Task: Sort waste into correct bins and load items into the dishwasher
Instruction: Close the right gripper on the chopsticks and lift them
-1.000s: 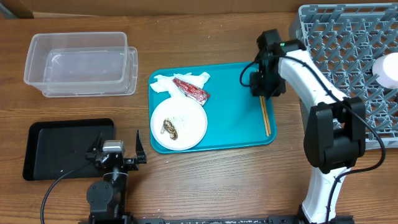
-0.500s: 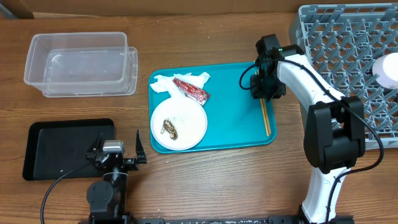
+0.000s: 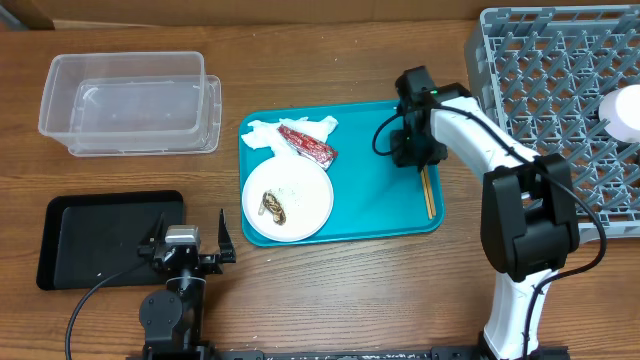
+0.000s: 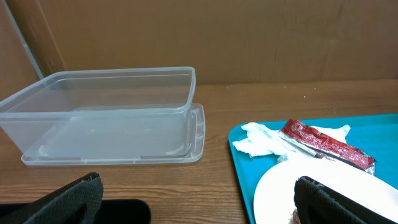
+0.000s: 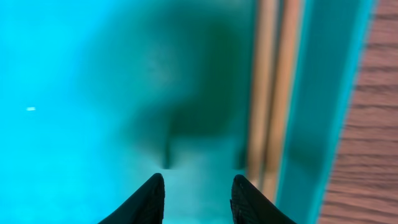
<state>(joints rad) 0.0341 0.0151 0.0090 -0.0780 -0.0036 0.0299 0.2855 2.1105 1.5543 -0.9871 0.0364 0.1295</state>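
Note:
Two wooden chopsticks (image 3: 428,190) lie along the right edge of the teal tray (image 3: 380,205). My right gripper (image 3: 408,150) hovers low over the tray just left of their middle. Its jaws are partly open with only tray between them, and the chopsticks (image 5: 273,93) run past the right finger (image 5: 249,199). A white plate (image 3: 300,195) holds a brown food scrap (image 3: 272,206). Behind it lie a crumpled napkin (image 3: 262,133) and a red wrapper (image 3: 307,144). My left gripper (image 3: 190,232) stands wide open and empty by the black tray (image 3: 100,235).
The clear tub (image 3: 125,100) sits at the back left on its lid. The grey dish rack (image 3: 560,80) fills the back right, with a white dish (image 3: 622,110) at its right edge. In the left wrist view the tub (image 4: 99,112), napkin (image 4: 261,140) and wrapper (image 4: 326,146) show ahead.
My right gripper has come down a little beside the chopsticks. The left arm has not moved.

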